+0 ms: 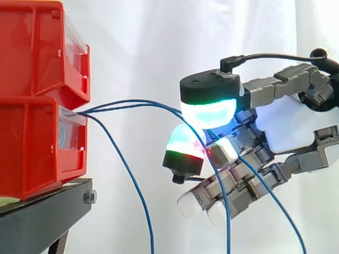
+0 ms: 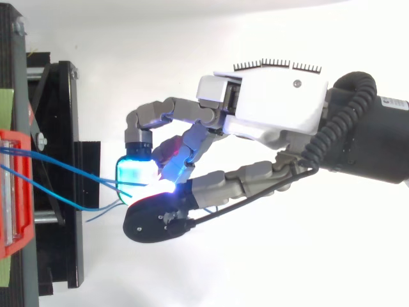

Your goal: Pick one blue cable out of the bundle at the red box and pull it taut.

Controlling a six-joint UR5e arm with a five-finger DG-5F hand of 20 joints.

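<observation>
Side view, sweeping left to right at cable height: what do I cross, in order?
red bins → blue cables running free from the lower bin → glowing fingertips pinching them → white palm of the hand

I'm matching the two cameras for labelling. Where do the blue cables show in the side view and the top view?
Side view: the blue cables leave the lower red bin at left, mid-height, and run right into the hand; strands droop to the bottom edge.
Top view: they cross from the left edge, mid-height, right to the pinching pads.
Shared landmark: the red bin's front.
</observation>
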